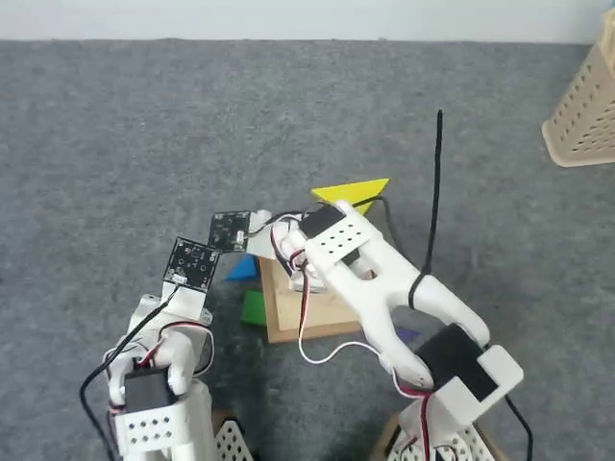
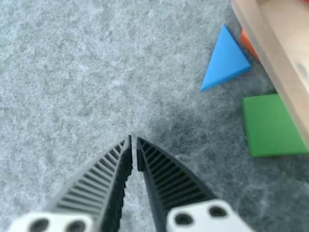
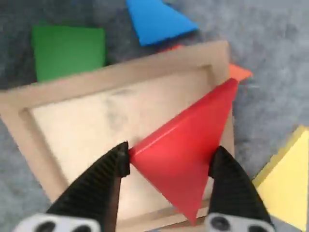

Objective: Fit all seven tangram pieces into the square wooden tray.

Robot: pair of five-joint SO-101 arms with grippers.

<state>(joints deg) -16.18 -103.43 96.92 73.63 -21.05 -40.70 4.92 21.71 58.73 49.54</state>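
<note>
Looking nearest first, my left tool (image 2: 133, 140), on the arm at the lower left of the high view, has its jaws drawn almost together on nothing. It hangs over the grey carpeted surface (image 2: 72, 58), out of the way, I reckon. My right tool (image 3: 169, 164) clamps the large red triangle (image 3: 186, 159) across its sides above the square wooden tray (image 3: 120, 79). One point crosses the rim, so I judge it not yet seated. The tray floor looks otherwise bare. In the high view, the green square (image 3: 67, 50) and blue triangle (image 3: 157, 19) lie just left of the tray. An orange piece (image 3: 240, 72) pokes out at a corner. The yellow triangle (image 1: 354, 192) lies beyond, upper centre.
</note>
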